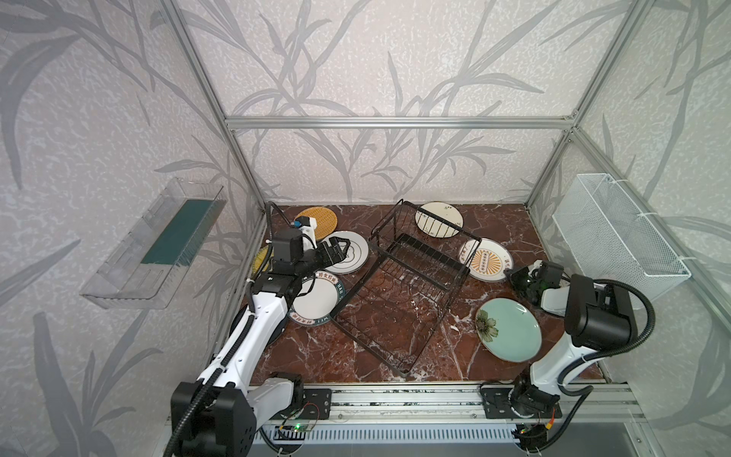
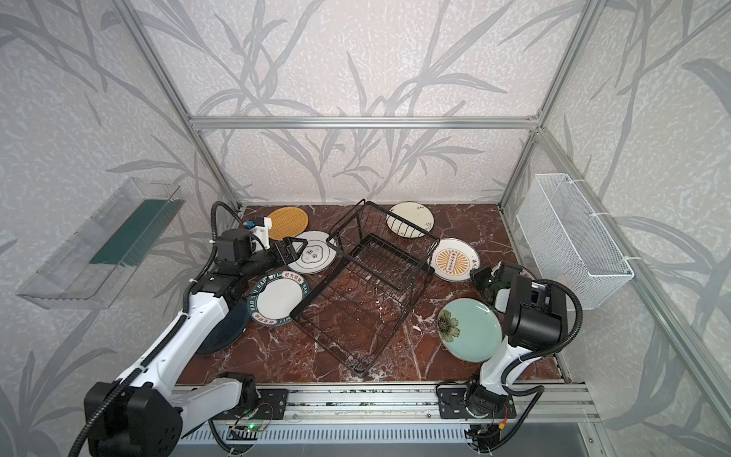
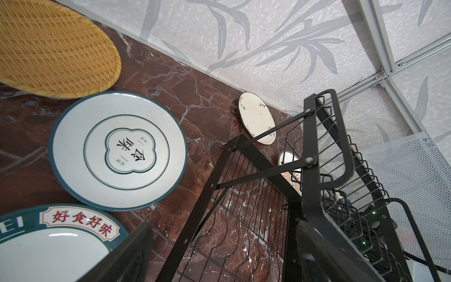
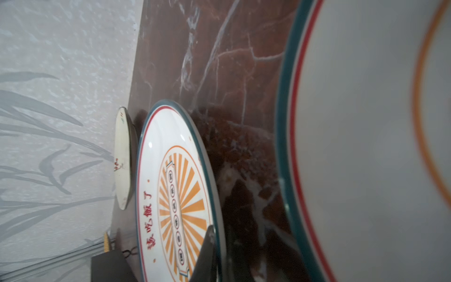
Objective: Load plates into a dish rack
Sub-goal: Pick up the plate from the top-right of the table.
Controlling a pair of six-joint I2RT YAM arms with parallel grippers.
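Pinching the edge of the sunburst plate (image 1: 485, 259), the right gripper (image 1: 517, 278) is closed tight on it. That plate lies on the brown marble table (image 1: 395, 364), just beside the black dish rack (image 1: 399, 300), which stands in the middle. The left gripper (image 1: 339, 248) hangs wide open over the white plate with the dark green rim (image 1: 358, 259) and holds nothing. The teal flower plate (image 1: 508, 328) lies flat near the right arm.

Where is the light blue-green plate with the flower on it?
In both top views the teal flower plate lies at the front right of the table, between the dish rack and the right arm.
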